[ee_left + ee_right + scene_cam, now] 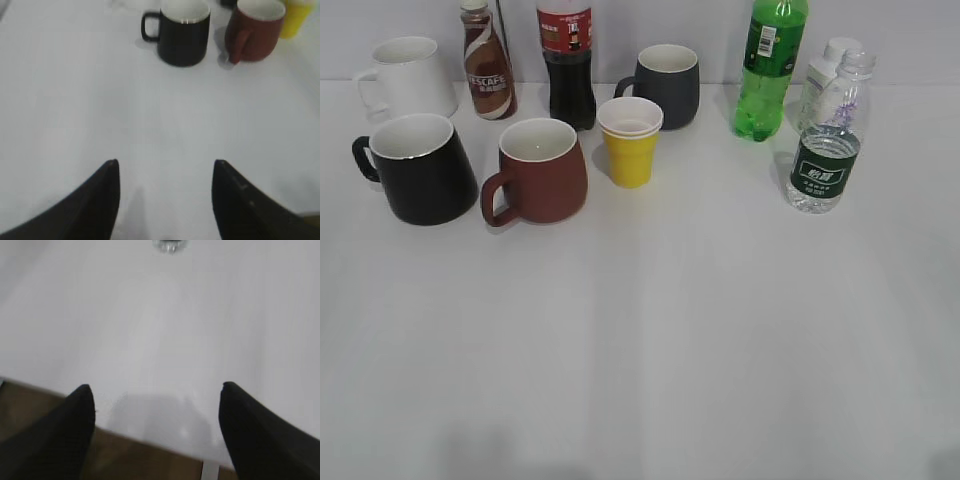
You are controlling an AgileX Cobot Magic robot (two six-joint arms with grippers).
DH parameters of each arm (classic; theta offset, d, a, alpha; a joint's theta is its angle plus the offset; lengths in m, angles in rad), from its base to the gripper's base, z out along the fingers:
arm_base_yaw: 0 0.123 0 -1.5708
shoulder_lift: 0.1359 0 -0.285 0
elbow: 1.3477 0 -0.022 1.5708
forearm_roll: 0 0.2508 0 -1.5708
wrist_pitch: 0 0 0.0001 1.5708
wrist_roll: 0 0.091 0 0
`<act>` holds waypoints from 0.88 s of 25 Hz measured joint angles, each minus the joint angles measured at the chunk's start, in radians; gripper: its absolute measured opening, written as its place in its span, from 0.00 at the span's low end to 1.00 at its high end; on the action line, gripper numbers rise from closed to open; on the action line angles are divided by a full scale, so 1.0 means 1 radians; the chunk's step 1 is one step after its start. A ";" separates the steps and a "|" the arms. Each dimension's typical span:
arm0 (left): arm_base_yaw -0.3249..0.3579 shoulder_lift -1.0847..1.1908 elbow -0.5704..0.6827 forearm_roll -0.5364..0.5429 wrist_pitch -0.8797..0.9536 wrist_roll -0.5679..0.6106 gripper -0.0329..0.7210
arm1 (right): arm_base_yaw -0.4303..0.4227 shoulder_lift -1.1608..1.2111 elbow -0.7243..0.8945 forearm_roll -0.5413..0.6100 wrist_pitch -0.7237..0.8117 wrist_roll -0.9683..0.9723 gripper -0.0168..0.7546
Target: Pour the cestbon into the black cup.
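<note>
The cestbon (pixel 827 150), a clear ribbed bottle with a dark green label, stands upright at the right of the white table; only its base shows in the right wrist view (pixel 170 245). The black cup (pixel 420 168), glossy with a white inside, stands at the left with its handle to the left. It also shows in the left wrist view (pixel 183 32). My left gripper (pixel 165 170) is open and empty above bare table, well short of the black cup. My right gripper (pixel 156 390) is open and empty over the table's near edge. Neither gripper shows in the exterior view.
A reddish-brown mug (pixel 540 170) stands right of the black cup, then a yellow cup (pixel 630 140). Along the back stand a white mug (pixel 408 76), a Nescafe bottle (pixel 486 62), a cola bottle (pixel 567 60), a dark grey mug (pixel 666 84), a green soda bottle (pixel 770 62) and a small white bottle (pixel 825 75).
</note>
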 joint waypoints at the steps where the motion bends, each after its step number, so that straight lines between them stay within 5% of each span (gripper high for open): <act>1: 0.000 -0.014 0.011 -0.001 -0.026 0.001 0.63 | 0.000 -0.014 0.006 0.000 -0.010 0.000 0.77; 14: 0.000 -0.028 0.029 -0.001 -0.051 0.004 0.62 | 0.000 -0.028 0.011 0.001 -0.027 0.000 0.77; 22: 0.009 -0.043 0.029 -0.001 -0.053 0.004 0.52 | -0.027 -0.043 0.011 0.010 -0.032 0.001 0.77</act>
